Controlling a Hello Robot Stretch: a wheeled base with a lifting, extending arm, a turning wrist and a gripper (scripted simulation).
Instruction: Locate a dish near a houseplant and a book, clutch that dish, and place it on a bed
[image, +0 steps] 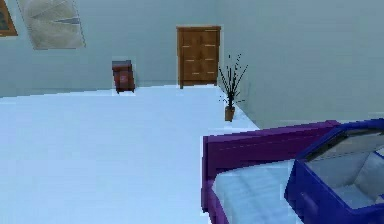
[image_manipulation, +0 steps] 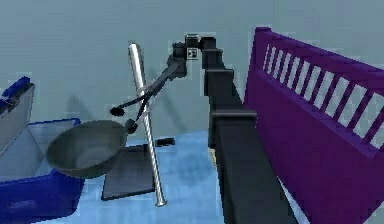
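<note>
Grey dish (image_manipulation: 88, 148): at finger end of gripper (image_manipulation: 124, 114), beside blue box (image_manipulation: 30, 180) on purple bed (image_manipulation: 310, 130). Arm reaches bedward, likely for set-down. Held or resting: held. Jaw state: closed on the rim. Metal rod (image_manipulation: 146, 125) and dark slab (image_manipulation: 130, 172) near.

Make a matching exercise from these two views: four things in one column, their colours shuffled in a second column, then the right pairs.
Things
1. bowl
2. bed frame
3. dresser
4. storage bin

Colours
A. blue
B. brown
C. grey
D. purple

Pairs: 1-C, 2-D, 3-B, 4-A
</note>
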